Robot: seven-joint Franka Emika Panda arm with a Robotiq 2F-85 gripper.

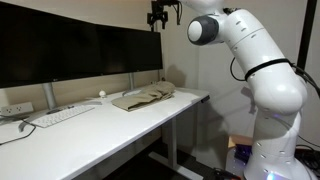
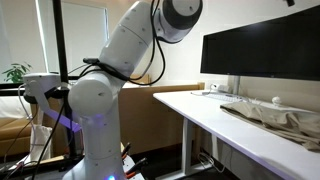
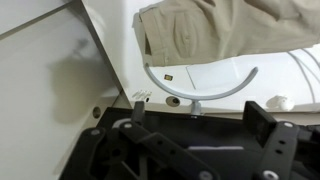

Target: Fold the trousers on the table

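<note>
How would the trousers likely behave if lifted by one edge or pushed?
Probably floppy: the trousers lie wrinkled and flat, so a lifted edge would likely drape. Pushed, they would probably bunch rather than slide whole over the table. Rolling seems unlikely.

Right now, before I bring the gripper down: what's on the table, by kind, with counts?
Trousers: 1
Keyboard: 1
Monitors: 2
Power strip: 1
Small white round object: 1
Total: 6
</note>
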